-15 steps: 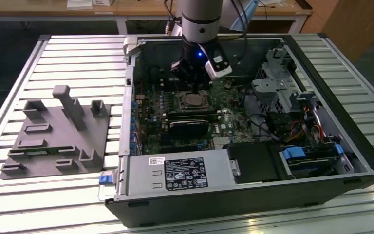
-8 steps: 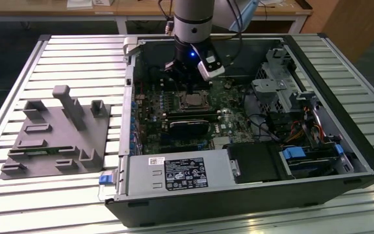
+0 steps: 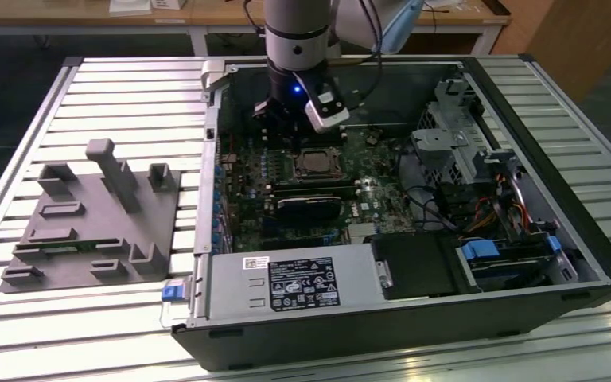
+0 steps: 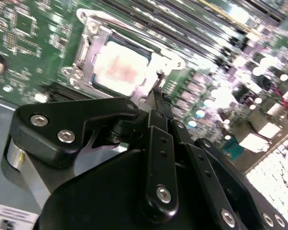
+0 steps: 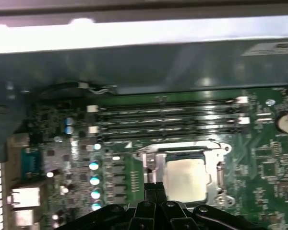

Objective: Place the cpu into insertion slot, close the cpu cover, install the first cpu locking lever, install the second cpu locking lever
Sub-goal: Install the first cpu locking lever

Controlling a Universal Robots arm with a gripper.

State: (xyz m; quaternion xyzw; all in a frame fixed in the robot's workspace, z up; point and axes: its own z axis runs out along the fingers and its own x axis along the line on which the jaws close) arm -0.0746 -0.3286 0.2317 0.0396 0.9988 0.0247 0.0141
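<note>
The cpu [image 4: 119, 67] lies flat in the insertion slot [image 3: 314, 163], its pale metal face up, also seen as the cpu [image 5: 185, 178] in the first wrist view. The cpu cover [image 4: 89, 48] is a silvery frame lying down around the chip's edges. My gripper [image 4: 157, 98] is shut with nothing in it. Its tips sit right at one edge of the socket, at the cover's rim. In the exterior view the gripper [image 3: 284, 127] hangs inside the open computer case, just behind the socket. I cannot make out how the locking levers stand.
Long black memory slots [image 5: 168, 120] run beside the socket. A black card [image 3: 311, 208] lies in front of it, with a power supply [image 3: 295, 286] nearer the case front and a drive cage [image 3: 465, 151] at the exterior view's right. A grey fixture [image 3: 93, 215] sits outside the case.
</note>
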